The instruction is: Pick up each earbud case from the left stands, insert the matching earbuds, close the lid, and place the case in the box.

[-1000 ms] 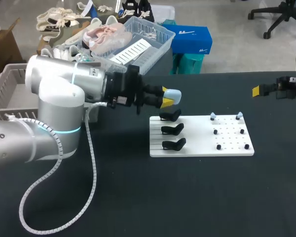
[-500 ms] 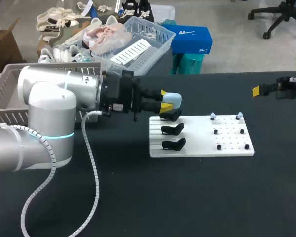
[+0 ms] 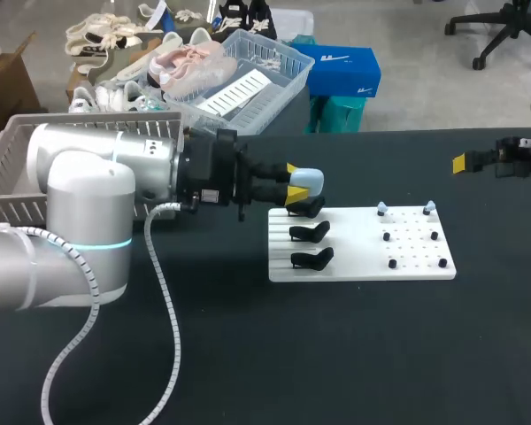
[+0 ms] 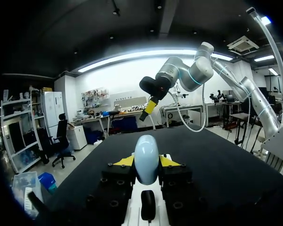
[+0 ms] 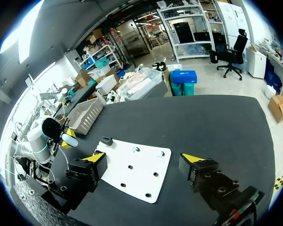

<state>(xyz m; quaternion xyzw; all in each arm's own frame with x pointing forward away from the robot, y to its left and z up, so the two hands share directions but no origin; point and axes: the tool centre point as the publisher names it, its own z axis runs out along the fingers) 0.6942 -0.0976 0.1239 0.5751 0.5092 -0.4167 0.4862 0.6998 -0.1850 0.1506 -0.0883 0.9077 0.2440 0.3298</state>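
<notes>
My left gripper (image 3: 294, 183) is shut on a pale blue earbud case (image 3: 308, 181), held just above the farthest of three black stands (image 3: 306, 208) along the left side of a white board (image 3: 363, 266). In the left wrist view the case (image 4: 146, 159) stands upright between the yellow tips, with a black stand (image 4: 147, 205) under it. Two pale blue earbuds (image 3: 382, 209) (image 3: 429, 207) sit on pegs at the board's far right. My right gripper (image 3: 478, 160) hovers open near the table's far right edge. Its wrist view looks over the board (image 5: 146, 181) toward the case (image 5: 69, 139).
A grey slatted basket (image 3: 9, 168) stands at the table's left, behind my left arm. Several small black pegs (image 3: 413, 251) dot the right half of the board. Black tabletop (image 3: 336, 354) spreads in front of the board.
My left arm's elbow has swung left and slightly to the front. The case in its gripper has shifted slightly toward the farthest stand. The right arm has not moved.
</notes>
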